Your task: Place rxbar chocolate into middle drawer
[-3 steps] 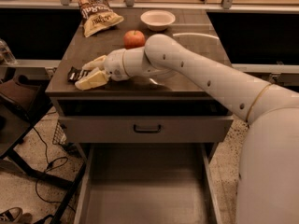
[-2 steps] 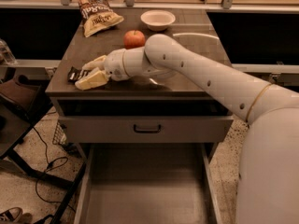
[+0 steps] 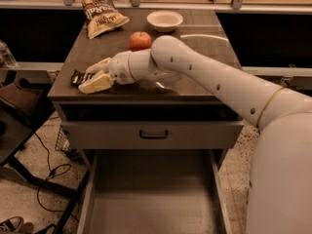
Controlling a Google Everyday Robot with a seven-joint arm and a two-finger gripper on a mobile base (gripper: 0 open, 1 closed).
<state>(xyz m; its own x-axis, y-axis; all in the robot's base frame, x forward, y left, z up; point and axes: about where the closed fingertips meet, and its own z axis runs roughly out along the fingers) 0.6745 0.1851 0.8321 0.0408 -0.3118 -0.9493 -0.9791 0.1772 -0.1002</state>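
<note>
Camera view: countertop (image 3: 204, 48), left edge
rxbar chocolate (image 3: 76, 77): small, flat, dark wrapper
gripper (image 3: 86, 78): at the bar, grip state unclear

The tabletop (image 3: 207, 50) carries one rxbar chocolate (image 3: 77, 77), one chip bag (image 3: 101, 14), one apple (image 3: 140, 41) and one white bowl (image 3: 165, 20). One end effector (image 3: 92, 76) sits at its front left corner, at the bar. Below are two drawers: one shut drawer front (image 3: 107, 133) with one handle (image 3: 153, 134), and one open middle drawer (image 3: 151, 206).
</note>
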